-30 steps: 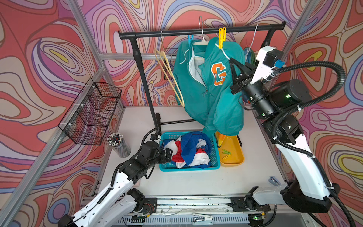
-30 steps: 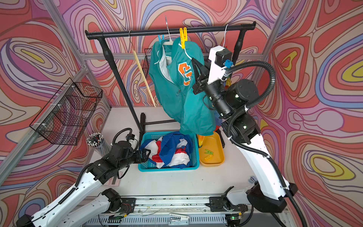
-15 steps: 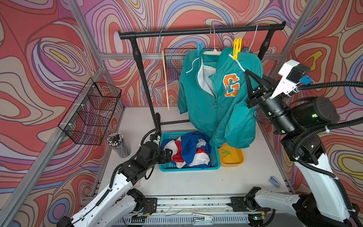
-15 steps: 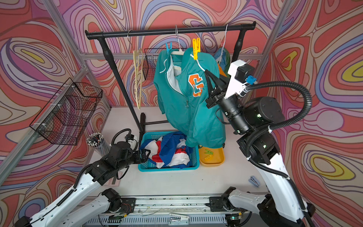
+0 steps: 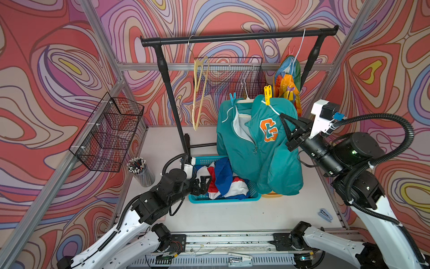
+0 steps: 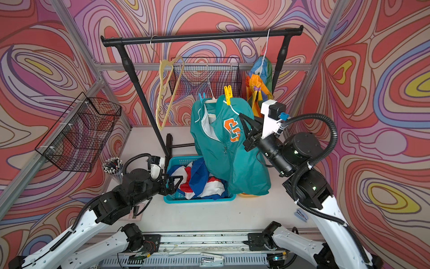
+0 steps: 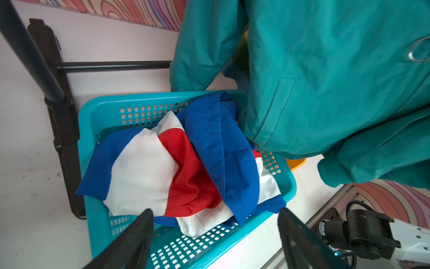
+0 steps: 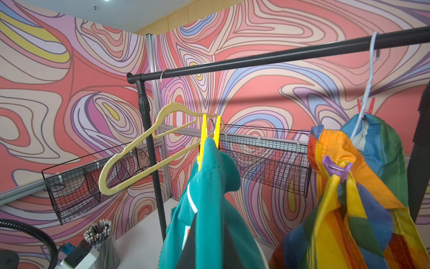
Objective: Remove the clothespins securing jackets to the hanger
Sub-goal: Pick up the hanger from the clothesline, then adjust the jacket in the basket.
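The teal jacket with the orange G hangs off the rail, its hanger hook free in the air. My right gripper is shut on its shoulder; there is hardly any gap between the fingers. A yellow clothespin and a blue one pin it to its hanger. The rainbow jacket hangs from the rail with a purple clothespin and a pink one. The blue, red and white jacket lies in the basket. My left gripper stands open at the basket's rim.
The black rail carries an empty beige hanger. The turquoise basket and a yellow tray sit below the teal jacket. Wire baskets line the walls. A pencil cup stands left; a bluish clip lies right.
My right arm has drawn back and down with the teal jacket; its hanger has come off the rail and dropped well below it. The left arm has risen a little.
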Robot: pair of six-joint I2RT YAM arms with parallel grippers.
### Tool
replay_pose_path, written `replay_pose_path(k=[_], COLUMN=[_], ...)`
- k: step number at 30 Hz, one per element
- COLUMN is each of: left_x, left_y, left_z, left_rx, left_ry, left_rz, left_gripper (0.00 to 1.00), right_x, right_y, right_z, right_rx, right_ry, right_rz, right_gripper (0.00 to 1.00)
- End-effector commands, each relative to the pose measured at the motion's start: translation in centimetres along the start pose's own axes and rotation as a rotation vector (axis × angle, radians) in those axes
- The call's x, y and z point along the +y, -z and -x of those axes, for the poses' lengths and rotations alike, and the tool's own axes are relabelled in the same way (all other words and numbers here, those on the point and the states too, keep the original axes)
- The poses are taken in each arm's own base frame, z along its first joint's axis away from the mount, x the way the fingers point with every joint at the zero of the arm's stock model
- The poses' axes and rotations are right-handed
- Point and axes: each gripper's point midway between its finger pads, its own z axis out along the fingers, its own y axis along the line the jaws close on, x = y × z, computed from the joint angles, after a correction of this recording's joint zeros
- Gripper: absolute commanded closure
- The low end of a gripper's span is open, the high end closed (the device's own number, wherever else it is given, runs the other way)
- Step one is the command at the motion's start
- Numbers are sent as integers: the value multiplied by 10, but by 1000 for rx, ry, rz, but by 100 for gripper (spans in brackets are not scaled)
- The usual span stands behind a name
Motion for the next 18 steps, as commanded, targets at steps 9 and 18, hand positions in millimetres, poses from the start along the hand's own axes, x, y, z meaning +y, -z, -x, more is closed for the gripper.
replay_pose_path(k=[9, 18], left_x=[-30, -74], left_y=[10, -2], left_z=[73, 117], left_rx=[-222, -279], left_ry=[-153, -229], left_rz=[-17, -167], left_gripper=[1, 0], right_x=[12, 23], right_y=[62, 82], right_z=[50, 44], right_rx=[-140, -132], right_ry=[-59, -111], right_rz=[75, 143], right_gripper=[100, 100])
